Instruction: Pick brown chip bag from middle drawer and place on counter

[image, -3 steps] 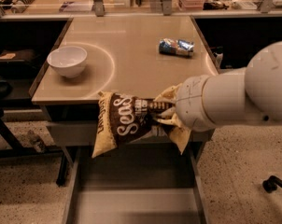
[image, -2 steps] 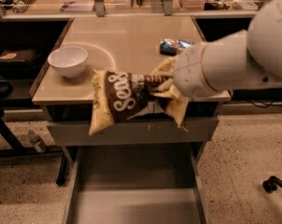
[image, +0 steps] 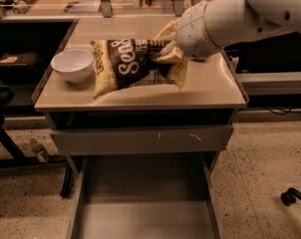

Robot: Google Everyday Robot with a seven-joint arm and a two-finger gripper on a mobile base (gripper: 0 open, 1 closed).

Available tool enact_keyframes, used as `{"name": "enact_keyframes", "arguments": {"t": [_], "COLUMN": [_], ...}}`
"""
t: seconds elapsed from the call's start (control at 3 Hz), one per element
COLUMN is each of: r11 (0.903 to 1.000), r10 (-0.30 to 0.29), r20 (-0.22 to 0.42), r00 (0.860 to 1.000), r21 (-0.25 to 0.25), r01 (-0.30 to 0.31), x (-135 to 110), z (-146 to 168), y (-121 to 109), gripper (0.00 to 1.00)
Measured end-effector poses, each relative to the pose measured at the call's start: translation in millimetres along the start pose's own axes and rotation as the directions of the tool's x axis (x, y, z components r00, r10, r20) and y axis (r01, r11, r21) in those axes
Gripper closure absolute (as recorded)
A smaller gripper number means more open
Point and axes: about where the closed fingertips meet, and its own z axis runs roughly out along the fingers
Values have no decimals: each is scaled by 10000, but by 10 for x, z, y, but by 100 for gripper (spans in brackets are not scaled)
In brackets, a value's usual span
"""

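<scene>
You have the gripper (image: 163,54) over the counter (image: 210,91), its fingers clamped on the 3 o'clock end of the brown chip bag (image: 125,63); crumpled tan foil hides most of them. The bag hangs tilted, its 9 o'clock corner low over the tabletop, and you cannot tell whether it touches. A white bowl (image: 72,64) sits just at the bag's 9 o'clock. At 6 o'clock the middle drawer (image: 145,213) stands open, its near part cut off. The arm (image: 230,19) leaves view at 2 o'clock.
</scene>
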Motion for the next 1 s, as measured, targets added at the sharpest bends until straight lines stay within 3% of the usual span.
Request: {"name": "enact_keyframes", "arguments": {"t": [0.33, 0.67, 1.0], "r11": [9995, 9969, 9837], "r10": [298, 783, 1677], "r20": [439, 342, -266], "r00": [9986, 9963, 9855], "r21": [-99, -3, 707], "r01": [-294, -783, -1655], "x": [147, 386, 695], "z": [263, 468, 519], "y": [-259, -491, -639], "gripper": [100, 100, 100]}}
